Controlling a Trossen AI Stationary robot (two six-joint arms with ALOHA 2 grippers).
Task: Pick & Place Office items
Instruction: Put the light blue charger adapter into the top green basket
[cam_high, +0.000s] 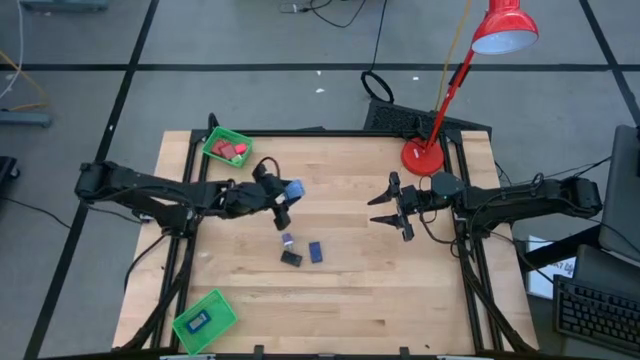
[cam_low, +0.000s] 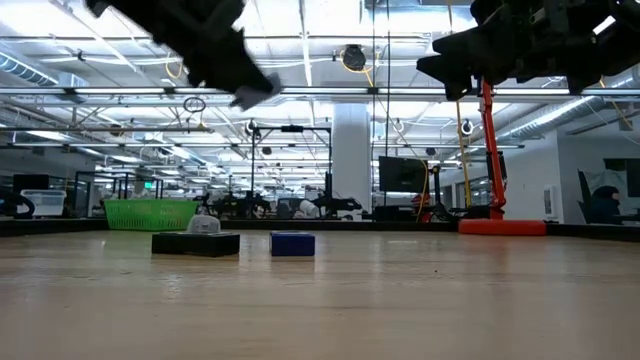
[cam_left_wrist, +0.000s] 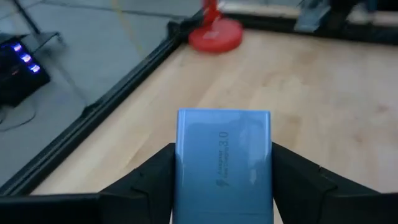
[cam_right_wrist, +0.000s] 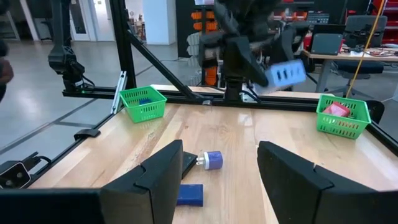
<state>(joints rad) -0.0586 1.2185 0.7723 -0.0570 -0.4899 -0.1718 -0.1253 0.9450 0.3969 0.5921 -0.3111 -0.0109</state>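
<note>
The left gripper (cam_high: 285, 200) was clamped on a light-blue block (cam_high: 294, 188), carried above the worktop (cam_high: 350, 290); the carry step looked underway, needing a tray next. The right gripper (cam_high: 385, 210) waited, fingers apart, holding nothing.

Both arms are black all over, built from slim tube-like links joined by thicker, rounded joints. The left arm (cam_high: 150, 190) at nine o'clock has a thin black cable looping off its wrist. The right arm (cam_high: 520, 197) at three o'clock looks the same, with a similar cable at its wrist. Each ends in two flat, matte black fingers (cam_right_wrist: 158, 180) with angular, wedge-like faces and no markings that can be made out.
</note>
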